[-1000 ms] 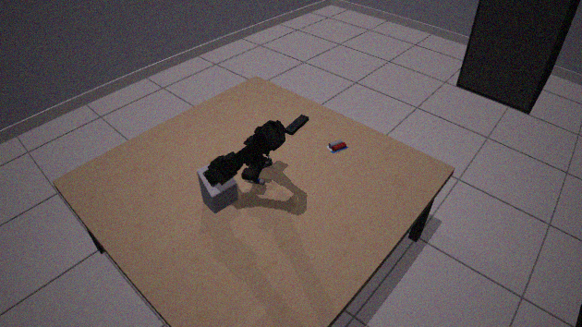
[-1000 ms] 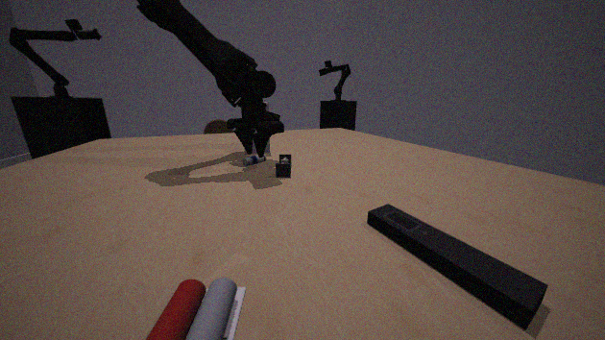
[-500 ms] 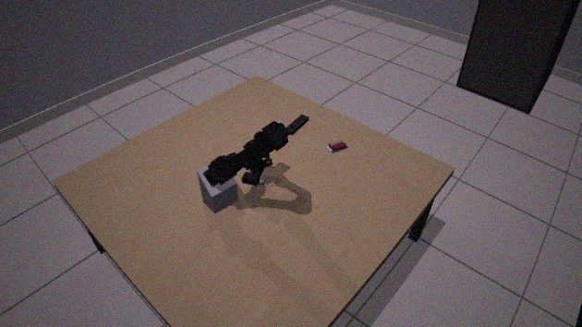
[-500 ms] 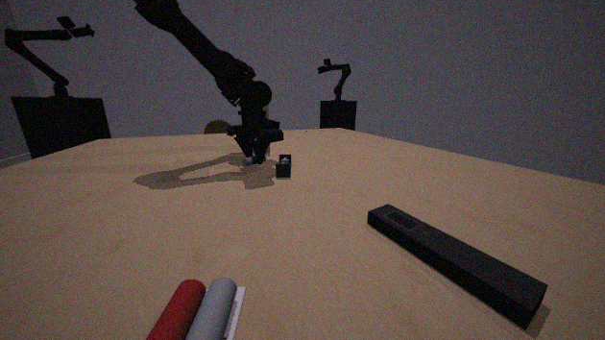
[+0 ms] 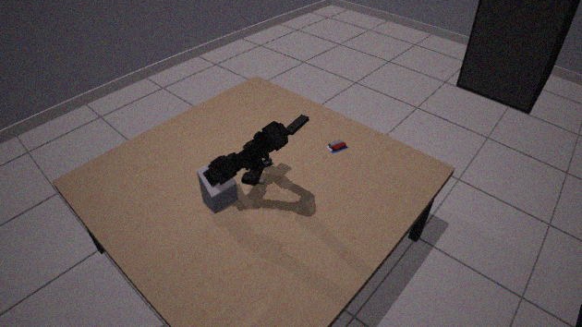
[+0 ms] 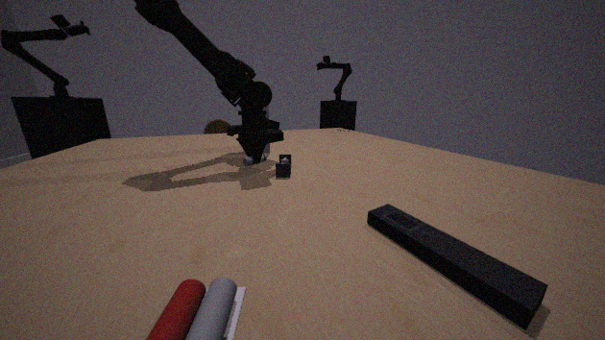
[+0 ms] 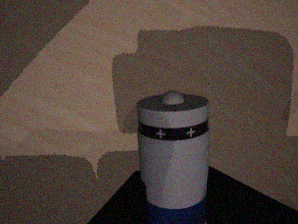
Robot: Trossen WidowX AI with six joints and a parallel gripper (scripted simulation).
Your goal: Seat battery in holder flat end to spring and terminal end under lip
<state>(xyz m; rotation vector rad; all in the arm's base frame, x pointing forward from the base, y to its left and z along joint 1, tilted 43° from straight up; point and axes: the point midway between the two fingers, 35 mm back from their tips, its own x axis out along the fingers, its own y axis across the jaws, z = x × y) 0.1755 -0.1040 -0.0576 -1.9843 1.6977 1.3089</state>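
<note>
The battery has a white upper part with plus marks, a blue band and a metal terminal. It lies on or just above the table. My gripper is shut on it, the dark fingers meeting both of its sides; the terminal end sticks out towards the top of the wrist view. In the top view the arm hides most of the gripper and battery. The small black holder stands close beside the gripper, to its right in the exterior view, apart from the battery; it is out of the wrist view.
A long black bar like a remote lies on the table. A red cylinder and a grey cylinder lie side by side. The arm's grey base block stands behind the gripper. Two other arms stand beyond the table.
</note>
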